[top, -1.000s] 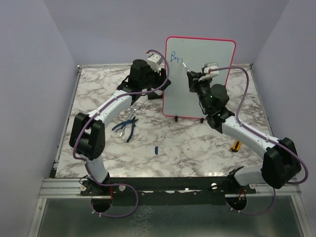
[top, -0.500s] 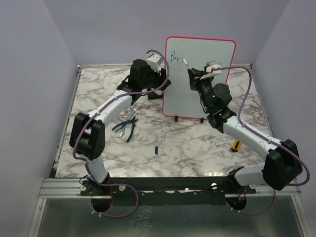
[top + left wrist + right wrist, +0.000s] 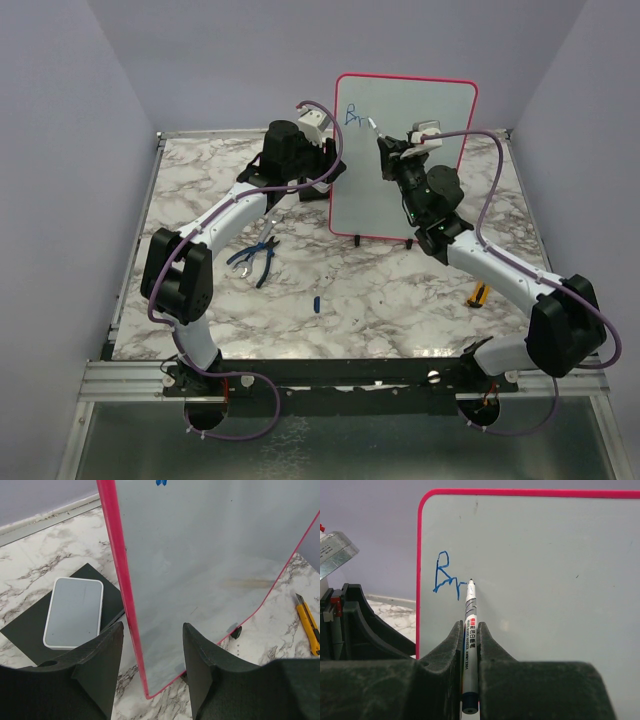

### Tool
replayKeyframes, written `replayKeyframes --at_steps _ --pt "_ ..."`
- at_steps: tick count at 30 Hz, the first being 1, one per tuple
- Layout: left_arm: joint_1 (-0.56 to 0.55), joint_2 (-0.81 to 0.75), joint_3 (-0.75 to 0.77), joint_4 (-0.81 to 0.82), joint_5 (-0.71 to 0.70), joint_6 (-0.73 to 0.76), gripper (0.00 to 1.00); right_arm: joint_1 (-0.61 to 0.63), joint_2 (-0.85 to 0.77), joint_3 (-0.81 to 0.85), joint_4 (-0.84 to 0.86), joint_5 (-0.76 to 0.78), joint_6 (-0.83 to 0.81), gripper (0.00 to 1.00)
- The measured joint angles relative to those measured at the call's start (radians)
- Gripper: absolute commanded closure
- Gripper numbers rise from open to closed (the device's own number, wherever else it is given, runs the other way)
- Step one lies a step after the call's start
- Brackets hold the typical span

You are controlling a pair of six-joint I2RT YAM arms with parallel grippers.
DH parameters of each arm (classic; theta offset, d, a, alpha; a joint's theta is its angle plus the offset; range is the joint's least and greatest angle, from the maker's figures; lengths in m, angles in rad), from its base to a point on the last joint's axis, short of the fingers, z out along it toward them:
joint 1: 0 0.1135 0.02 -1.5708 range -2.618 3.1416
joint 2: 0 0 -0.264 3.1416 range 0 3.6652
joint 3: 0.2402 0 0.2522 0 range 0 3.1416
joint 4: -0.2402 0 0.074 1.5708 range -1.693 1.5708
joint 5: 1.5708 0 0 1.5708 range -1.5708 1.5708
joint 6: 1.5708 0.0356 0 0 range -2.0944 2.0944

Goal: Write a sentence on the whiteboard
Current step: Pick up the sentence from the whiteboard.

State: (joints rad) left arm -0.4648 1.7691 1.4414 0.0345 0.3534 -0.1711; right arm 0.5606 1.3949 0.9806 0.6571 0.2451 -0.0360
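The whiteboard (image 3: 440, 105) stands upright at the back of the bench (image 3: 360, 300), and the sentence (image 3: 445, 577) on it so far is only a blue "Br" near the top left corner. The right gripper (image 3: 470, 630) is clamped tight on a marker (image 3: 470, 611) whose tip sits at the board just right of those letters; since a second ago this gripper has crept a little up and to the left. The left gripper (image 3: 152, 635) stays where it was, jaws half apart astride the board's pink left edge, seemingly without clamping it.
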Motion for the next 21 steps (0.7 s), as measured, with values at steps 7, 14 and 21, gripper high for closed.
replayKeyframes --at_steps 7,14,21 --pt "0.000 0.000 0.000 0.000 0.000 0.000 0.48 0.000 0.004 0.000 0.006 0.014 -0.003 0.99" --pt "0.000 0.000 0.000 0.000 0.000 0.000 0.48 0.000 0.017 0.001 0.008 0.029 -0.010 1.00" --pt "0.000 0.000 0.000 0.000 0.000 0.000 0.48 0.000 0.022 0.015 0.014 0.031 -0.012 0.99"
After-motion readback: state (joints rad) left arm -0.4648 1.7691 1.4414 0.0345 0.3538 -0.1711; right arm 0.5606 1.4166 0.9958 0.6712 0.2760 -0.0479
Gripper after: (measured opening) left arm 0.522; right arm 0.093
